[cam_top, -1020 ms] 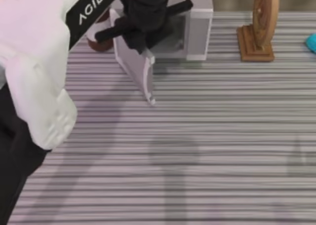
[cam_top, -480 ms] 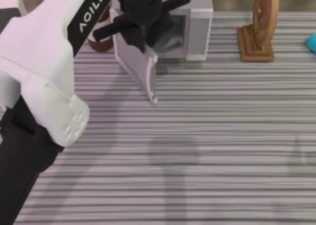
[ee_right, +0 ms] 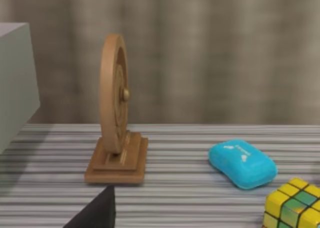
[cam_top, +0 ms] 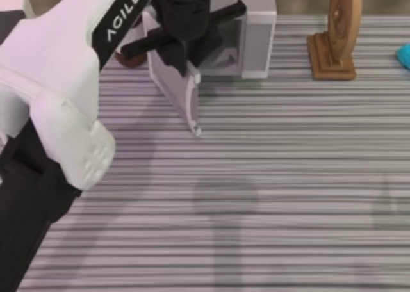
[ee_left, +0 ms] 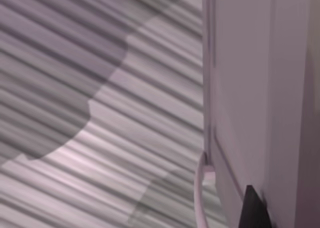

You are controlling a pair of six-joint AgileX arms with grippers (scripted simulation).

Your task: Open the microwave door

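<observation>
Left gripper (cam_top: pixel 186 52) sits by the half-open white-framed microwave door (cam_top: pixel 176 87), grip impossible to tell, so a slip could leave it swinging.

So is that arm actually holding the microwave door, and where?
Cannot be told: the left gripper sits at the microwave door's top edge, fingers hidden.

a wooden wheel ornament (cam_top: pixel 337 32) stands upright on its stepped base in the upper right of the top view. a turquoise bar (ee_right: pixel 242 163) lies just beside it, near a multicoloured puzzle cube (ee_right: pixel 293 206). a brown round object (cam_top: pixel 131 57) sits upper left on the striped table (cam_top: pixel 288 177).
</observation>
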